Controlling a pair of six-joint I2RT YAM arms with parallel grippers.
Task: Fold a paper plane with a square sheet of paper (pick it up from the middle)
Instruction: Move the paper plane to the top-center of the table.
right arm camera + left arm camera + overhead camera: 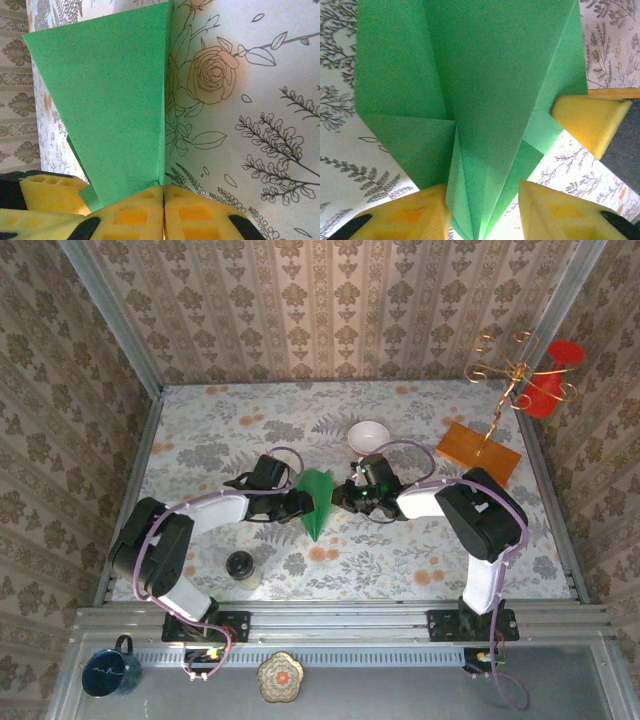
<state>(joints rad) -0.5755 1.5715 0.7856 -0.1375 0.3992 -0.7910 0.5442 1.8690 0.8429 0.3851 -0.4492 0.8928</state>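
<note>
1. Floral table (200, 430), closed in by papered walls on three sides and a metal rail (340, 618) at the near edge. We see bare cloth on the far left and along the near side.
2. Plane (317, 502): green and folded, near the table's middle, its point toward the rail, between the two grippers.
3. Right gripper (164, 194): pads pressed together on the plane's edge, with the paper rising from the seam.
4. Left gripper (481, 194): fingers (405, 215) apart with the plane's creased end between them. Light shows between the paper and one finger.
5. Bowl (369, 435) just beyond the right gripper, board (478, 452) near the right edge, and jar (240, 565) beside the left arm; each narrows the room.
6. From above, the wrists hide both sets of fingertips. The left wrist view cuts off the plane's end. We cannot tell whether the plane touches the cloth.
</note>
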